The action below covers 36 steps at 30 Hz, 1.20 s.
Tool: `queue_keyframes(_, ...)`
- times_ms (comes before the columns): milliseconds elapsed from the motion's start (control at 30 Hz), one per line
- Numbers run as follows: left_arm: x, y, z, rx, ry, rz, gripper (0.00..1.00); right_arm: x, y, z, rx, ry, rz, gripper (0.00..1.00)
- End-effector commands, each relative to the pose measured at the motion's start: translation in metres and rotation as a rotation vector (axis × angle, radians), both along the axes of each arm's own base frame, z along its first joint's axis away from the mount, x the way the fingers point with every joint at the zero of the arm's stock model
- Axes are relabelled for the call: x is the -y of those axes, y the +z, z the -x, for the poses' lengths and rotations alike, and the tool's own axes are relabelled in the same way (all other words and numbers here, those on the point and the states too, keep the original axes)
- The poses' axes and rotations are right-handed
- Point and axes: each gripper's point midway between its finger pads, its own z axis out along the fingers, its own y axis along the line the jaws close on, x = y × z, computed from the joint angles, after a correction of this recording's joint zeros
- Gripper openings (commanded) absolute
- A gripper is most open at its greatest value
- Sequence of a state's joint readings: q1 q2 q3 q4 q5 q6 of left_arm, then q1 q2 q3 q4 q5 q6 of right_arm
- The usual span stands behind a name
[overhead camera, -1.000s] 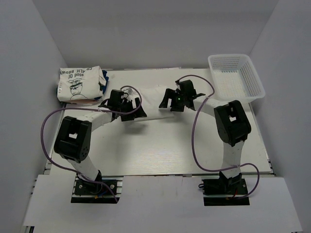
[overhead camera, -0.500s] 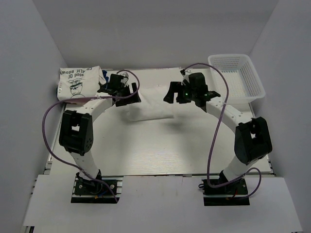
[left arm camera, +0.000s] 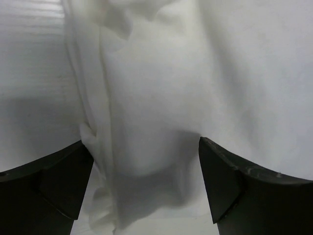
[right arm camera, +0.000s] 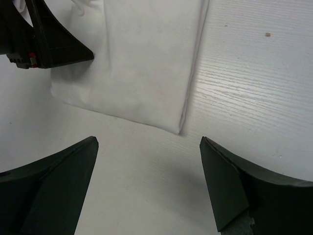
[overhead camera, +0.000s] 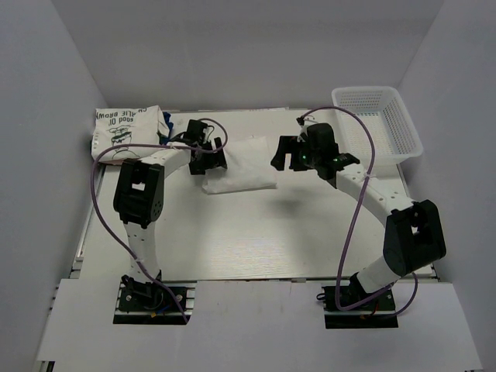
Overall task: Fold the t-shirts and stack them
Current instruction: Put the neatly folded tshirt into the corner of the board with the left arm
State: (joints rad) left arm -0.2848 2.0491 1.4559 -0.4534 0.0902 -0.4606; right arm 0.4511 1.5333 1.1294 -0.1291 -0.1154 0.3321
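A folded white t-shirt lies on the table at the back centre, plain side up with no print showing. It also shows in the left wrist view and the right wrist view. My left gripper is open over the shirt's left edge, and cloth lies between its fingers. My right gripper is open and empty just right of the shirt, above bare table. The folded Charlie Brown t-shirt lies at the back left.
A white mesh basket stands at the back right. A bit of blue cloth shows at the right side of the Charlie Brown shirt. The left gripper's body shows in the right wrist view. White walls enclose the table.
Both grippers stayed open, and the white shirt stayed at the back centre. The shirt still lies folded and flat. The right gripper has drawn off to the shirt's right.
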Motion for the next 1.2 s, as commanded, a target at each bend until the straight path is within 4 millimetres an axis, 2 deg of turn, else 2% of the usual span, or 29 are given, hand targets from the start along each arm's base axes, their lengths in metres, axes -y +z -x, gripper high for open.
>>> queue_keyframes(0, 0.023, -0.016, -0.001, -0.030, -0.031, 0.087, 0.95, 0.010, 0.005, -0.003, 0.029, -0.029, 0.021, 0.90)
queue_keyframes(67, 0.027, -0.016, -0.007, -0.022, -0.030, 0.103, 0.83, 0.008, 0.001, -0.002, 0.022, -0.027, 0.027, 0.90)
queue_keyframes(100, 0.028, -0.024, -0.008, -0.031, -0.020, 0.107, 0.67, 0.011, 0.000, -0.003, 0.020, -0.036, 0.033, 0.90)
queue_keyframes(200, 0.031, -0.025, -0.014, -0.023, -0.026, 0.117, 0.43, 0.013, -0.002, -0.004, 0.020, -0.047, 0.042, 0.90)
queue_keyframes(233, 0.032, -0.021, -0.018, -0.013, -0.027, 0.120, 0.23, 0.014, -0.002, -0.004, 0.019, -0.050, 0.043, 0.90)
queue_keyframes(300, 0.033, -0.017, -0.024, 0.016, -0.048, 0.115, 0.02, 0.017, -0.003, -0.005, 0.021, -0.063, 0.048, 0.90)
queue_keyframes(333, 0.033, -0.017, -0.024, 0.021, -0.061, 0.107, 0.00, 0.019, -0.007, -0.004, 0.014, -0.067, 0.055, 0.90)
queue_keyframes(367, 0.030, -0.002, -0.035, 0.066, -0.059, 0.082, 0.00, 0.021, -0.008, -0.005, 0.015, -0.071, 0.060, 0.90)
queue_keyframes(467, 0.016, 0.024, -0.051, 0.140, -0.117, -0.039, 0.00, 0.027, -0.014, -0.004, 0.014, -0.097, 0.079, 0.90)
queue_keyframes(500, 0.011, 0.045, -0.056, 0.186, -0.133, -0.073, 0.00, 0.035, -0.018, -0.006, 0.018, -0.134, 0.106, 0.90)
queue_keyframes(533, 0.000, 0.057, -0.061, 0.233, -0.168, -0.153, 0.00, 0.046, -0.022, -0.009, 0.021, -0.178, 0.137, 0.90)
queue_keyframes(600, -0.009, 0.084, -0.064, 0.297, -0.194, -0.217, 0.00, 0.056, -0.027, -0.009, 0.025, -0.216, 0.173, 0.90)
queue_keyframes(633, -0.018, 0.108, -0.066, 0.361, -0.211, -0.247, 0.00, 0.062, -0.031, -0.009, 0.025, -0.238, 0.193, 0.90)
queue_keyframes(700, -0.025, 0.133, -0.065, 0.422, -0.235, -0.275, 0.00, 0.067, -0.028, -0.010, 0.041, -0.258, 0.204, 0.90)
queue_keyframes(733, -0.038, 0.144, -0.067, 0.449, -0.209, -0.318, 0.00, 0.068, -0.027, -0.010, 0.045, -0.265, 0.206, 0.90)
queue_keyframes(767, -0.046, 0.165, -0.068, 0.497, -0.213, -0.369, 0.00, 0.072, -0.028, -0.010, 0.048, -0.280, 0.215, 0.90)
queue_keyframes(900, -0.065, 0.204, -0.062, 0.519, -0.215, -0.447, 0.00, 0.077, -0.029, -0.008, 0.054, -0.300, 0.220, 0.90)
queue_keyframes(967, -0.081, 0.225, -0.065, 0.548, -0.209, -0.487, 0.00, 0.078, -0.028, -0.007, 0.059, -0.303, 0.214, 0.90)
queue_keyframes(1000, -0.086, 0.228, -0.065, 0.547, -0.208, -0.497, 0.00, 0.080, -0.027, -0.008, 0.060, -0.309, 0.216, 0.90)
queue_keyframes(1033, -0.093, 0.243, -0.067, 0.574, -0.187, -0.513, 0.00, 0.079, -0.028, -0.006, 0.056, -0.304, 0.218, 0.90)
queue_keyframes(1100, -0.110, 0.255, -0.067, 0.575, -0.173, -0.546, 0.00, 0.078, -0.023, -0.009, 0.075, -0.308, 0.203, 0.90)
queue_keyframes(1133, -0.110, 0.259, -0.066, 0.578, -0.179, -0.552, 0.00, 0.080, -0.028, -0.005, 0.052, -0.308, 0.216, 0.90)
queue_keyframes(1167, -0.123, 0.263, -0.068, 0.580, -0.153, -0.559, 0.00, 0.079, -0.028, -0.005, 0.053, -0.307, 0.215, 0.90)
